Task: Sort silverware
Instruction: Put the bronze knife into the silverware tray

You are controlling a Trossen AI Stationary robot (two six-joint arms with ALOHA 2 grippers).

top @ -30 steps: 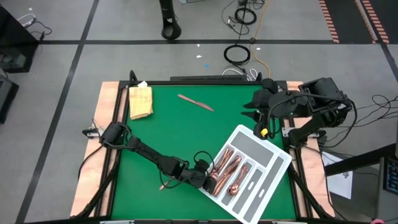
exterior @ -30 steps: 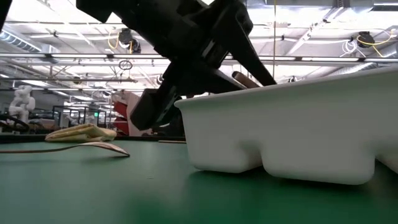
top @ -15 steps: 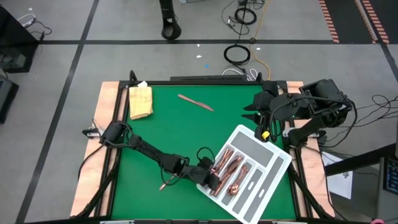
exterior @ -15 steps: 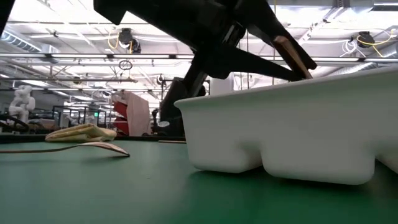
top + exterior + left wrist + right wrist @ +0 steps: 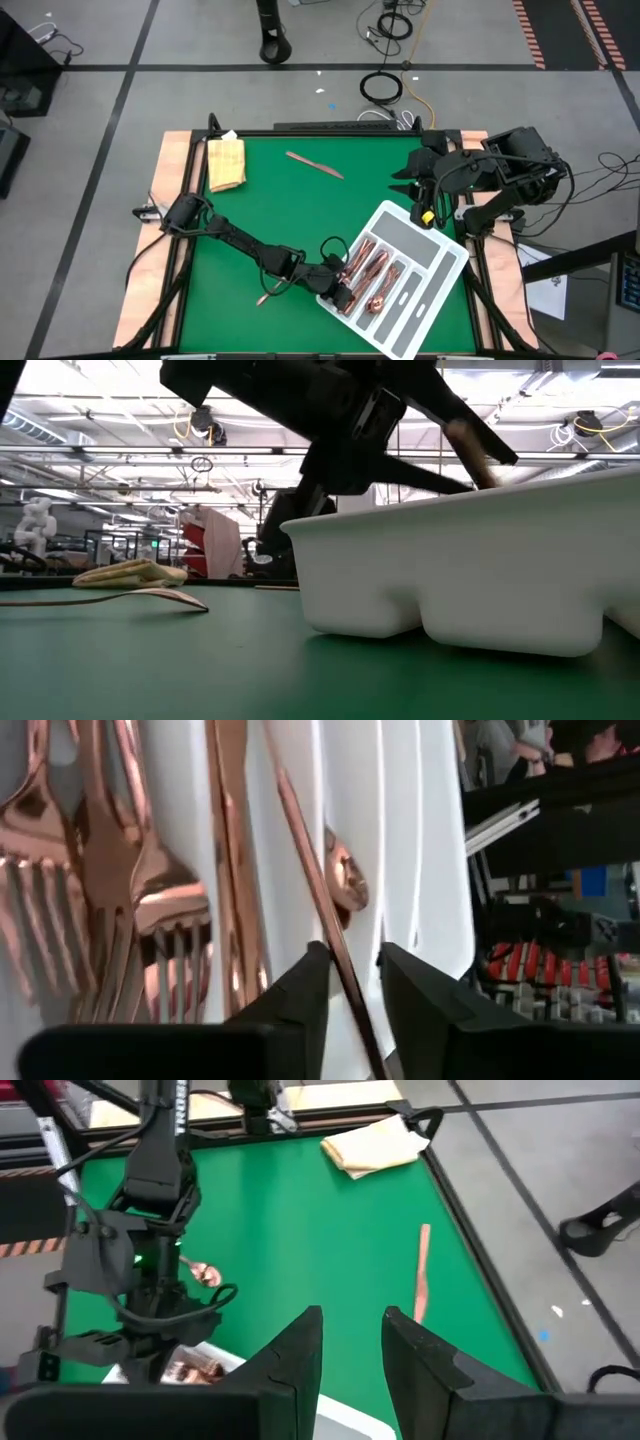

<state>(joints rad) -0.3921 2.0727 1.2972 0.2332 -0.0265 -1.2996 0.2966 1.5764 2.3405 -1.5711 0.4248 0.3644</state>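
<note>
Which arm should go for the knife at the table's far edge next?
Right. Its tool waits open by the far right edge, nearer the knife; the left tool is over the tray letting go of a utensil.

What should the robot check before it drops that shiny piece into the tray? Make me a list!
1. Left end effector has the piece: not ok, it is already letting go. Its fingers are opening around a thin copper handle.
2. Piece is over the tray: ok. The left wrist view shows it above the white dividers, and the high view shows the end effector at the tray's left end.
3. Right slot for it: cannot tell. Forks fill one slot and a spoon lies in another, but the piece's head is hidden.
4. Right end effector out of the way: ok. It waits at the table's right edge.
5. More to sort: not ok. A knife and a spoon lie on the mat.
</note>
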